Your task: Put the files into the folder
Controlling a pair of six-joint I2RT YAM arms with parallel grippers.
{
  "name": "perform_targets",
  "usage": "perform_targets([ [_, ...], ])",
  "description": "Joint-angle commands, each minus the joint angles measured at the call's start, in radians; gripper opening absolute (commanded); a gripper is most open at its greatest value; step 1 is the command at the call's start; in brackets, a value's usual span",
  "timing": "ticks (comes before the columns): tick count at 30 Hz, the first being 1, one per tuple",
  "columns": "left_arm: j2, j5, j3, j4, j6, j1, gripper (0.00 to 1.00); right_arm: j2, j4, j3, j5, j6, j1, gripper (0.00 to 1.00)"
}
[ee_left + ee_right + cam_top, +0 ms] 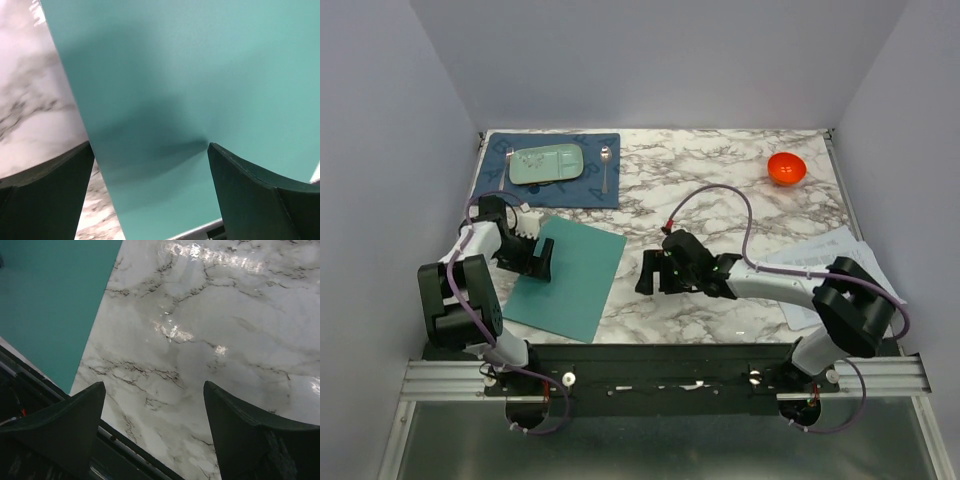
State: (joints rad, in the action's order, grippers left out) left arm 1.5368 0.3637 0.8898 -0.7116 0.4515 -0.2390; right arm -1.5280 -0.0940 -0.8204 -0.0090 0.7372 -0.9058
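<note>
The folder (582, 290) is laid flat at 8 o'clock, with the left gripper (544, 260) spread wide over its edge. The files (817, 256) are seen at 4 o'clock. The right gripper (653, 275) is spread wide too, empty, above the table (720, 170).

The right arm (848, 302) covers the middle of the files (815, 252), whose print is too small to read. The left gripper (545, 262) hides part of the folder (578, 285); in the left wrist view, the folder runs off the top and right edges.
</note>
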Motion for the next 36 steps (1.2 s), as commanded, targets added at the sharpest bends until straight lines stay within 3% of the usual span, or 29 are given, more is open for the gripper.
perform_targets([
  [1,0.04,0.174,0.102,-0.149,0.029,0.082,0.99,-0.085,0.128,-0.065,-0.077,0.068,-0.007,0.88],
  [6,0.069,0.317,0.179,-0.178,-0.056,0.18,0.99,-0.139,0.152,-0.086,-0.085,0.111,-0.007,0.88],
  [11,0.075,0.319,0.173,-0.161,-0.1,0.282,0.99,-0.207,0.154,-0.103,-0.059,0.174,-0.004,0.87],
  [17,-0.001,0.179,0.193,-0.18,-0.031,0.248,0.99,-0.225,0.123,-0.097,-0.002,0.209,0.004,0.87],
  [21,-0.059,0.159,0.257,-0.198,0.044,0.113,0.99,-0.241,0.125,-0.114,0.003,0.212,0.008,0.87],
  [24,-0.06,0.011,0.247,-0.158,0.082,0.067,0.99,-0.256,0.123,-0.135,0.003,0.214,0.012,0.87],
  [26,-0.049,-0.177,0.21,-0.056,0.09,0.066,0.99,-0.264,0.123,-0.149,0.003,0.215,0.013,0.86],
  [29,-0.055,-0.336,0.106,0.101,0.114,0.066,0.99,-0.264,0.123,-0.154,0.003,0.222,0.016,0.86],
  [36,-0.063,-0.404,-0.052,0.193,0.249,0.082,0.96,-0.271,0.125,-0.146,0.029,0.246,0.021,0.85],
])
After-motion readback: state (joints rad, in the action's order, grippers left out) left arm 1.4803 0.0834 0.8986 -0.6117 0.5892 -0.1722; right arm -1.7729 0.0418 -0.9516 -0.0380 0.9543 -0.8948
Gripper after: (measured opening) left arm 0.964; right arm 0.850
